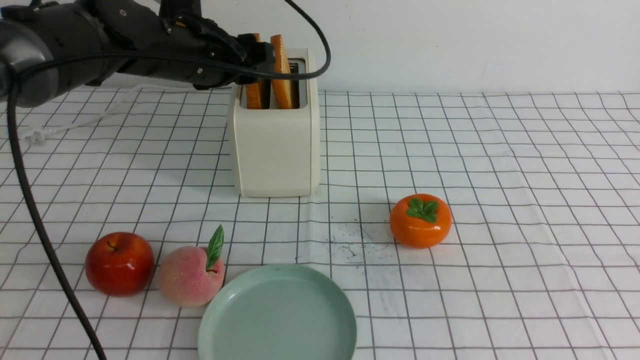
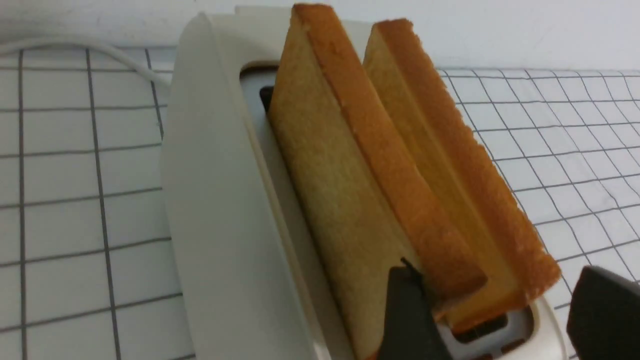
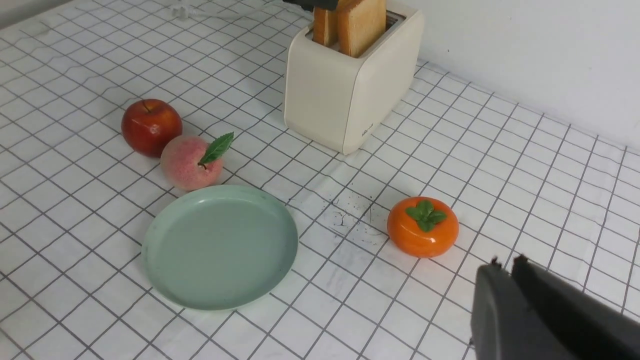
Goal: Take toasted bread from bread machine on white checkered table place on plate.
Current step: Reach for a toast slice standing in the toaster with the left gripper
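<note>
step: reaching for toast | left hand [image 2: 495, 280] released, at toast slices [image 2: 340, 200] in toaster [image 2: 210, 225] | right hand [image 3: 505, 265] clenched, idle | next: close on one slice, lift, carry to plate [image 1: 277, 320]

So the white checkered table [image 1: 525, 150] has the bread machine [image 1: 275, 145], mint-green plate [image 1: 277, 315], red apple [image 1: 119, 263], peach [image 1: 190, 276], persimmon [image 1: 420, 222] and some black specks [image 1: 355, 245] on it.

The peach [image 1: 190, 277] and apple [image 1: 120, 263] are crowding the plate's [image 1: 277, 320] left side; the persimmon [image 1: 420, 222] is sitting well apart right; the toaster [image 1: 275, 150] is standing behind.
</note>
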